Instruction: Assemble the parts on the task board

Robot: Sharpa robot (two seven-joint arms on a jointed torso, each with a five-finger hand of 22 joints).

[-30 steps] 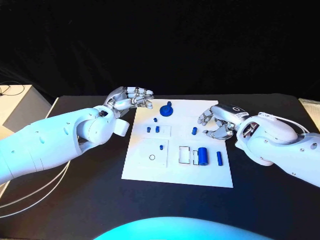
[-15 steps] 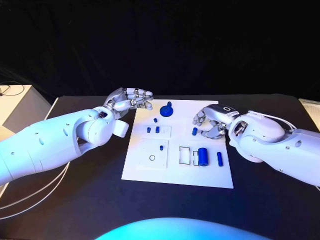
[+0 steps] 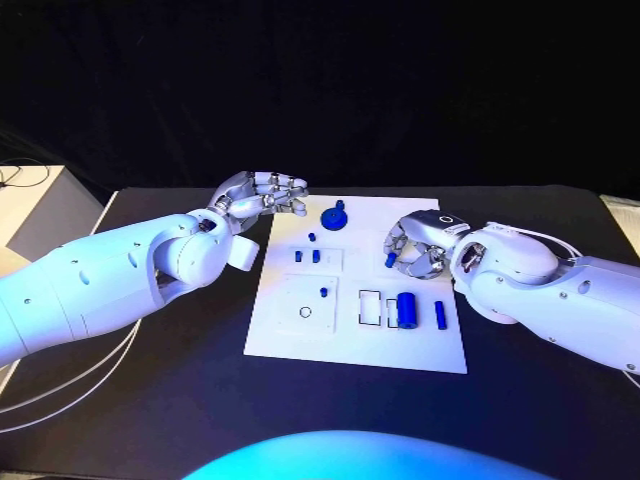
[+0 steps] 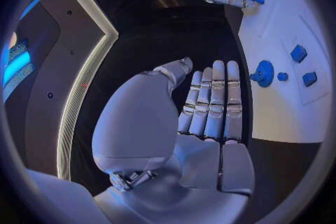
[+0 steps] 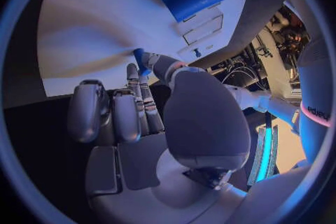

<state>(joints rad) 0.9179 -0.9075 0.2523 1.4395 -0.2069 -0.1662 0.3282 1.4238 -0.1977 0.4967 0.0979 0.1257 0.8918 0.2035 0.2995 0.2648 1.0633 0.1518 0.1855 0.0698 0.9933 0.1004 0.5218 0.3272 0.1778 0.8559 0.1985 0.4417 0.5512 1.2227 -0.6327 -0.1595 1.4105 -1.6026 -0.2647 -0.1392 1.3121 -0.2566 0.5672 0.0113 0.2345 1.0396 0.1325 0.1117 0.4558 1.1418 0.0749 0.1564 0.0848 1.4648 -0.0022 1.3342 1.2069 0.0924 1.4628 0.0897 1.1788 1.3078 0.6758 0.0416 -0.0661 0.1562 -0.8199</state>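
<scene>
Board: the white board [image 3: 352,330] lies in the middle of the black table [image 3: 162,400].
Left hand: the left hand [image 3: 258,196] is up by the board's far left corner. It holds nothing, and its fingers lie straight, side by side.
Right hand: the right hand [image 3: 415,246] is over the right side of the board. It pinches a small blue peg [image 5: 139,59] with its thumb and a finger, right on the board.
Parts: a blue knob [image 3: 333,217] sits near the far edge. Small blue bits [image 3: 307,257] lie below it. A big blue roll [image 3: 404,310] and a thin blue stick [image 3: 440,315] lie near the slots.
Done: I think not much. Most parts look loose.
Left to do: the peg needs its hole, then the others go in.
</scene>
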